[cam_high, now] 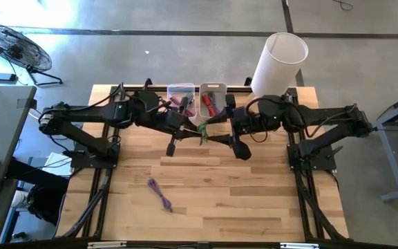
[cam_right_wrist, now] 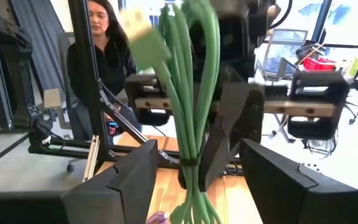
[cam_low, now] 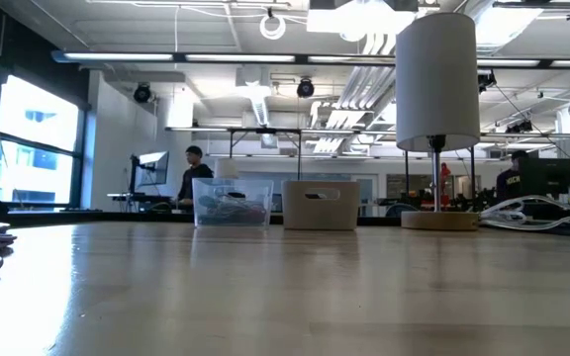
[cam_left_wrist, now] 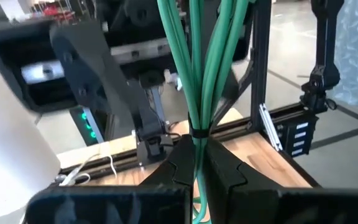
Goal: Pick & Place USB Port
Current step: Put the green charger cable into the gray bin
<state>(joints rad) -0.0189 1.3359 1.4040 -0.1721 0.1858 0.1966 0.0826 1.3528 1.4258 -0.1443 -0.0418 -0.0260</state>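
Wooden butcher-block table [cam_high: 254,200] on a black frame, concrete floor around it, open workshop behind: that is your setting.

Item one, your left gripper [cam_left_wrist: 194,165]: one, raised above the table's middle, fingers pressed together on one bundle of green cable [cam_left_wrist: 201,74]. You see the bundle rise from between the fingers, bound by one dark tie at the grip. From above, the green cable hangs between both arms, just in front of the bins.

Item two, your right gripper [cam_right_wrist: 194,165]: one, facing the left one across the bundle, its two fingers [cam_right_wrist: 126,177] spread wide to either side of the cable. You cannot tell from these views whether they touch it. One pale connector end [cam_right_wrist: 143,38] sticks out near the bundle's top.

Item three, bins: two, side by side at the table's far edge. One clear bin [cam_high: 180,99] holds mixed cables; one white bin [cam_high: 212,99] holds red ones.

Item four, one purple cable [cam_high: 160,194], lying loose on the wood nearer the front, well apart from both grippers.

Item five, one white cylinder lamp [cam_high: 280,63] at the far right corner.

Item six, one floor fan [cam_high: 14,47] off the table's left.

Persons: you have one seated in the right wrist view [cam_right_wrist: 101,68], two far off in the low view [cam_low: 194,176].
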